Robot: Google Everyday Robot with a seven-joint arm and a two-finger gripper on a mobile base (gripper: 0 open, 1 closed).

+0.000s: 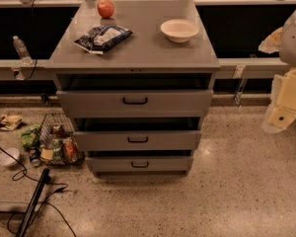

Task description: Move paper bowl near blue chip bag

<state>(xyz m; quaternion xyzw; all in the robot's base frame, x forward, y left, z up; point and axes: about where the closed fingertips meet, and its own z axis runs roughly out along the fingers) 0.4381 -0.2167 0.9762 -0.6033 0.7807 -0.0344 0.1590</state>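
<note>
The paper bowl (179,30) sat upright near the right edge of the drawer cabinet (138,58) top. Open surface lay between it and the blue chip bag (103,37), which was toward the cabinet's left edge. A red apple (105,8) stood at its back left. The cabinet's three drawers (135,101) stood partly out, their insides dark. A wire basket (56,143) holding litter sat at its lower left. The gripper (285,105) hung off the cabinet's right side, well apart; it was spread fully open.
</note>
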